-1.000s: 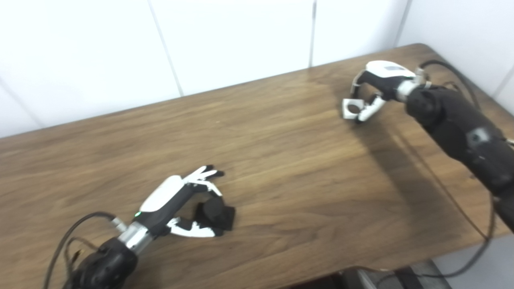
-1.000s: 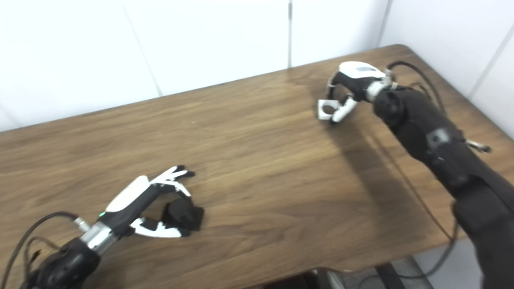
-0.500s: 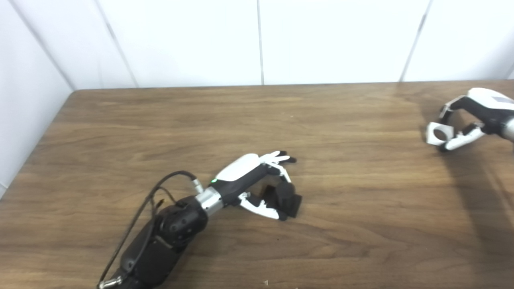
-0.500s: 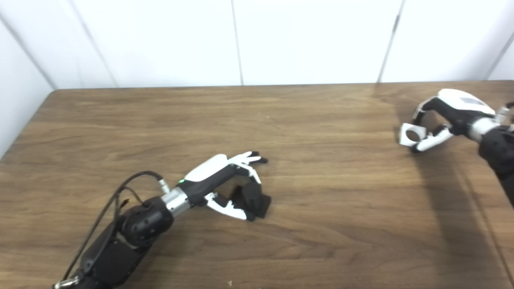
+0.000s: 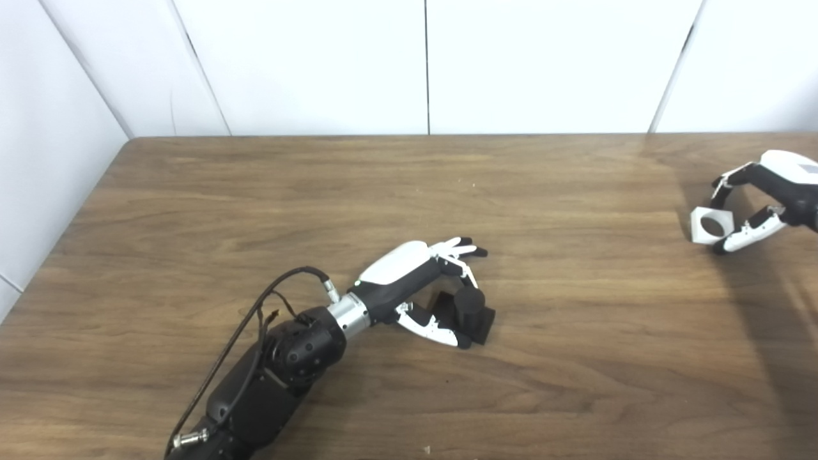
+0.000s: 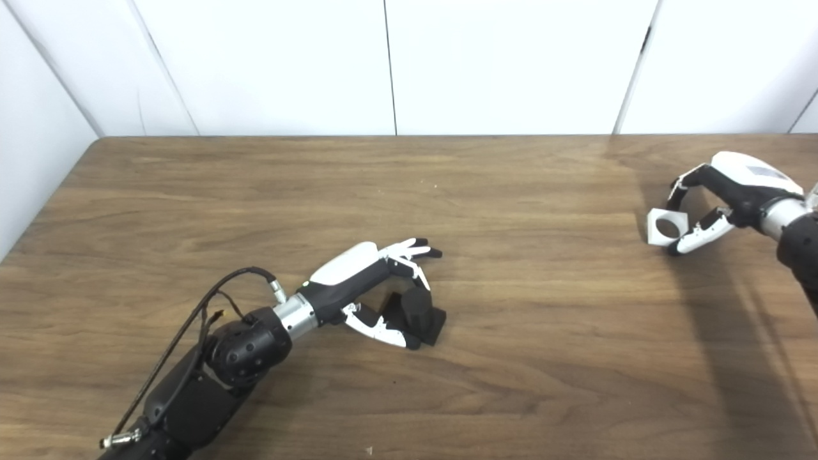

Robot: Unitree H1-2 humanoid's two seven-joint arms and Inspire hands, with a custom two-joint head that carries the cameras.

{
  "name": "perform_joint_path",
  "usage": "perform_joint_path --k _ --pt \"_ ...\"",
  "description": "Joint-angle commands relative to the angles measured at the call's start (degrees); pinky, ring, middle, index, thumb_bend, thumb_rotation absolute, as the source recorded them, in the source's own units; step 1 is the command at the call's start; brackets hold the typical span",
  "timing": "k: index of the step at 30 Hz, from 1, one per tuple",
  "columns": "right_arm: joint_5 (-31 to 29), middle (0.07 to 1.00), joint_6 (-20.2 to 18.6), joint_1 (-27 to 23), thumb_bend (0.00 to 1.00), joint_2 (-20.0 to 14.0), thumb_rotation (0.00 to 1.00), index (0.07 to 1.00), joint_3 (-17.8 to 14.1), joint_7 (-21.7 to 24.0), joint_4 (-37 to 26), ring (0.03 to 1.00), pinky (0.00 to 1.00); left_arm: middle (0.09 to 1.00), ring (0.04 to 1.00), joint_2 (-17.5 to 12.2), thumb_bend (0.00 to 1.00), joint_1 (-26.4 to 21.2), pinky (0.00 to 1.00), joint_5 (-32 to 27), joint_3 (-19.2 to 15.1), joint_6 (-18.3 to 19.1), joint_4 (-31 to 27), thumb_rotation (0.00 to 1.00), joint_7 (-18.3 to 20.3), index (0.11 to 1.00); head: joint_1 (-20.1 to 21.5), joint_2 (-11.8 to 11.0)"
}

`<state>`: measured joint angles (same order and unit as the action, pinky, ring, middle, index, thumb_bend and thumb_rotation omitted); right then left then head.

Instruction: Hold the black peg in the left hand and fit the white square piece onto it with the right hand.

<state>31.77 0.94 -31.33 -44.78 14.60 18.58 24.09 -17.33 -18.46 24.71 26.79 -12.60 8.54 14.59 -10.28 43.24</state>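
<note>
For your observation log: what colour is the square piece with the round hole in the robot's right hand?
White. The square piece shows best in the right eye view.

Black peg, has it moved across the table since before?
No. The black peg keeps its place relative to the table's far left corner; the camera shifted instead.

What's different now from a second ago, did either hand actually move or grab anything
Mostly the camera swung, so the whole picture shifted. Nothing was taken hold of or let go. The left hand is cupped around the black peg on the table as before, and the right hand holds the white square piece as before, far from the peg. Any small hand motion can't be separated from the camera shift.
</note>
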Motion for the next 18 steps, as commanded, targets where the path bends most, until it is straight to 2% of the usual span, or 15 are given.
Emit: perform_joint_path --k 1,7,13,18 --pt "-0.64 0.818 1.63 -2.8 0.52 -1.68 0.12 0.483 -1.53 -0.16 -2.57 0.902 0.89 0.936 1.0 -0.96 0.52 1.63 0.98 5.08 2.38 3.63 3.55 0.08 2.73 0.492 0.07 0.05" --pt "-1.01 0.805 3.07 -3.31 0.52 -1.64 0.12 0.481 -1.97 0.08 -6.18 0.89 0.86 0.935 1.0 -0.95 0.52 1.53 0.98 5.15 2.44 3.5 3.63 0.08 2.53 0.492 0.26 0.05" --pt "-1.79 0.805 2.66 -3.2 0.52 -1.25 0.12 0.481 -2.69 1.5 -10.06 0.887 0.87 0.935 1.0 -1.02 0.52 1.42 0.98 5.19 2.61 3.37 3.94 0.08 2.31 0.492 0.65 0.04" --pt "-2.02 0.802 3.29 -2.97 0.52 -0.99 0.12 0.481 -2.91 2.61 -13.72 0.878 0.83 0.935 1.0 -0.98 0.52 1.39 0.98 5.26 2.67 3.66 3.86 0.08 2.41 0.492 0.79 -0.02"
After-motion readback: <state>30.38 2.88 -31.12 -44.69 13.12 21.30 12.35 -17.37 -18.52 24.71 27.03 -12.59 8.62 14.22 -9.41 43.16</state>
